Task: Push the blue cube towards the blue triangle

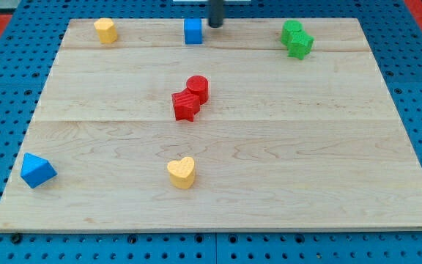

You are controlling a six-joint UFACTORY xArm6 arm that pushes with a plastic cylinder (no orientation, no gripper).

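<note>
The blue cube (193, 31) sits near the board's top edge, a little left of centre. The blue triangle (36, 171) lies near the bottom left corner of the board, far from the cube. My tip (216, 25) is at the top edge, just to the right of the blue cube and slightly above it, with a small gap between them. The rod comes down from the view's top.
A yellow block (105, 30) sits at the top left. Two green blocks (297, 39) touch at the top right. A red cylinder (198, 88) and a red star-like block (186, 105) touch at the centre. A yellow heart (182, 172) lies at the bottom centre. The wooden board (306, 161) rests on a blue pegboard.
</note>
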